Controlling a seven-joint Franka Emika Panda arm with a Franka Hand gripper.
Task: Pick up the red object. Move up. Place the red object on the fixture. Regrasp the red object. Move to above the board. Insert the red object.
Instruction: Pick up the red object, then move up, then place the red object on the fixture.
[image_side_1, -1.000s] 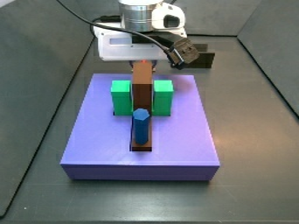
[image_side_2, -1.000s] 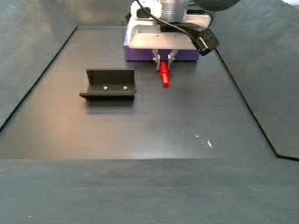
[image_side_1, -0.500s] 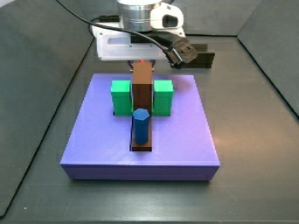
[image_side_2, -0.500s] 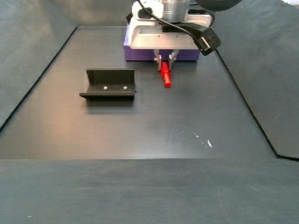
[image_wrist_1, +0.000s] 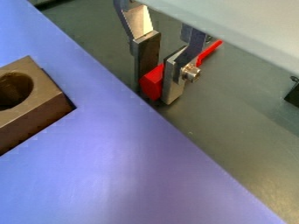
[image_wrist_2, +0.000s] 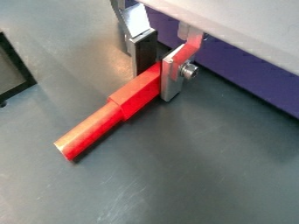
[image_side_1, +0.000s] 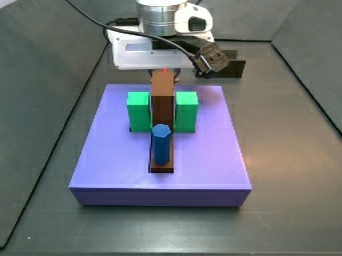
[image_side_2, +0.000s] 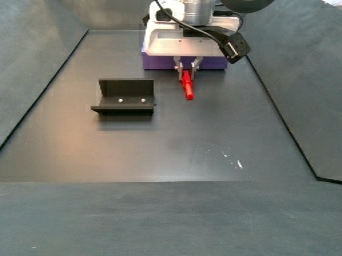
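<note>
Jaws of gripper (image_wrist_2: 163, 68) clamped on red object (image_wrist_2: 107, 120), lying on floor beside board (image_wrist_1: 128, 166)

red object (image_wrist_2: 111, 121) flat between hand (image_wrist_2: 158, 72) fingers

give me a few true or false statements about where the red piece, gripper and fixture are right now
1. The gripper is down at the red object, its fingers on either side of one end. True.
2. The red object already sits in the fixture. False: it lies on the floor beside the board, apart from the fixture.
3. A blue cylinder stands on the board. True.
4. The red object stands upright. False: it lies flat on the floor.
</note>
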